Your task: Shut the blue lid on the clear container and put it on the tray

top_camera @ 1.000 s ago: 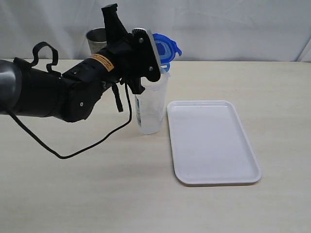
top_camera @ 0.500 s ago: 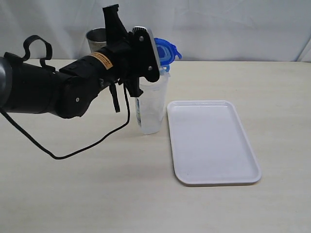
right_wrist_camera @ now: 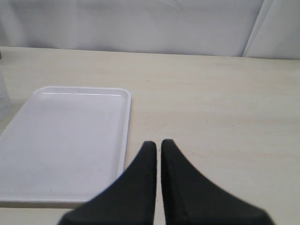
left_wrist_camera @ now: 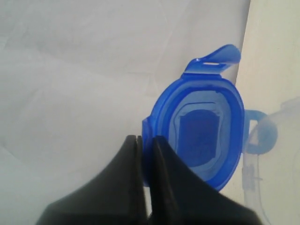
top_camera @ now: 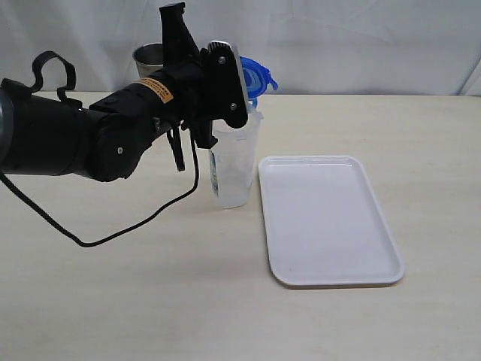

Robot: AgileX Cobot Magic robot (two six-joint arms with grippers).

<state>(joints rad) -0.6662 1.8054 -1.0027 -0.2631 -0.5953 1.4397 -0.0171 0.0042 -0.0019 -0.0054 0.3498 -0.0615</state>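
On the left, my left gripper (left_wrist_camera: pixel 145 139) is clamped on the edge of the blue lid (top_camera: pixel 258 77), holding it tilted just above the mouth of the clear container (top_camera: pixel 233 165). I cannot tell whether its low edge touches the rim. The lid is not seated and no flap is snapped. The container stands on the table just beside the tray (top_camera: pixel 323 226), so closing and placing are both left. Further right, my right gripper (right_wrist_camera: pixel 155 144) is clenched on nothing.
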